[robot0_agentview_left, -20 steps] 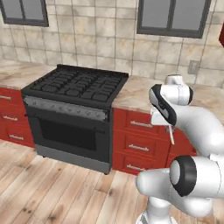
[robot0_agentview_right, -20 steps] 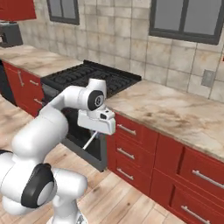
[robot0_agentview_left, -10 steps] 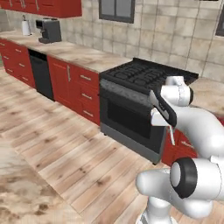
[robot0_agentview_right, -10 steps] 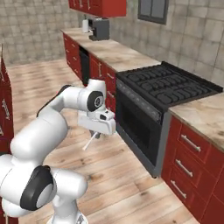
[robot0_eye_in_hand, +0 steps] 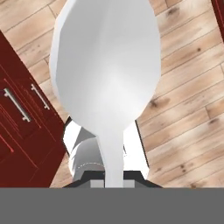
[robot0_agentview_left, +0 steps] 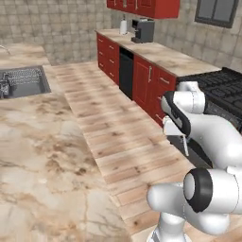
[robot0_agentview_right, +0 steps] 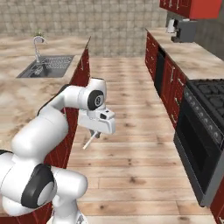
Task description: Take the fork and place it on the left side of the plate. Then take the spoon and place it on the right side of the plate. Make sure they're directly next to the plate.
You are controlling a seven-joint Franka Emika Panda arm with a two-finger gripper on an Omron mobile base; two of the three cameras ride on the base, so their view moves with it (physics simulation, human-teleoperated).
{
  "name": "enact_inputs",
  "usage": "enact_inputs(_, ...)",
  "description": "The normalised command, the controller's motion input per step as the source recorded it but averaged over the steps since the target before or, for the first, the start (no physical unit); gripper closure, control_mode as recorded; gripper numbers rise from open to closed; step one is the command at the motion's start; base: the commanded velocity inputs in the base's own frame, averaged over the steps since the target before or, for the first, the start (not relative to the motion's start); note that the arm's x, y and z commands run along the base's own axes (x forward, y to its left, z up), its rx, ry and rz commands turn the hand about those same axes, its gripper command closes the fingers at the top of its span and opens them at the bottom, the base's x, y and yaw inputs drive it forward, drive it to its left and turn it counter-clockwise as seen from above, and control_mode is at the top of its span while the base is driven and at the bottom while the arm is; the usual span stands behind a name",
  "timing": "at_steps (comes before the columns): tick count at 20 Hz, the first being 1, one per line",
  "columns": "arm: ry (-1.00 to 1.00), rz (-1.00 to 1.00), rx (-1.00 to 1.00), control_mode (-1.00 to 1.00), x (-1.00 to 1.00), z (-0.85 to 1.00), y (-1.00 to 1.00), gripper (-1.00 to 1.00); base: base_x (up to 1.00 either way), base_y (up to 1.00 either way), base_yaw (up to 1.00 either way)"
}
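My arm is bent up high, then folds down in front of me over the wooden floor (robot0_agentview_right: 131, 131). My pincer (robot0_agentview_right: 97, 134) points down. It is pinched tight on the spoon (robot0_eye_in_hand: 105, 70). The white spoon pokes out below my hand, and its thin handle (robot0_agentview_right: 89, 142) slants down toward the floor. From my hand, the round bowl of the spoon looks very big and close. I am between the stone counter (robot0_agentview_left: 42, 151) with the sink (robot0_agentview_left: 21, 81) on my left and the black stove (robot0_agentview_right: 205, 127) with red cupboards (robot0_agentview_left: 149, 85) on my right.
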Motion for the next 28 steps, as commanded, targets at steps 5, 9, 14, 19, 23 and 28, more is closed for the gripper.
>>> enact_inputs(5, 0.00, 0.00, 0.00, 1.00, 0.00, 0.00, 0.00, 1.00, -0.24, -0.74, 0.46)
enact_inputs(9, 0.00, 0.00, 0.00, 1.00, 0.00, 0.00, 0.00, 1.00, -0.88, -0.44, 0.41)
enact_inputs(14, 0.00, 0.00, 0.00, 1.00, 0.00, 0.00, 0.00, 1.00, -1.00, -0.16, 0.37)
enact_inputs(19, 0.00, 0.00, 0.00, 1.00, 0.00, 0.00, 0.00, 1.00, -1.00, 0.20, 0.36)
enact_inputs(23, 0.00, 0.00, 0.00, 1.00, 0.00, 0.00, 0.00, 1.00, -0.83, 0.27, 0.35)
enact_inputs(28, 0.00, 0.00, 0.00, 1.00, 0.00, 0.00, 0.00, 1.00, 0.15, 0.92, 0.26)
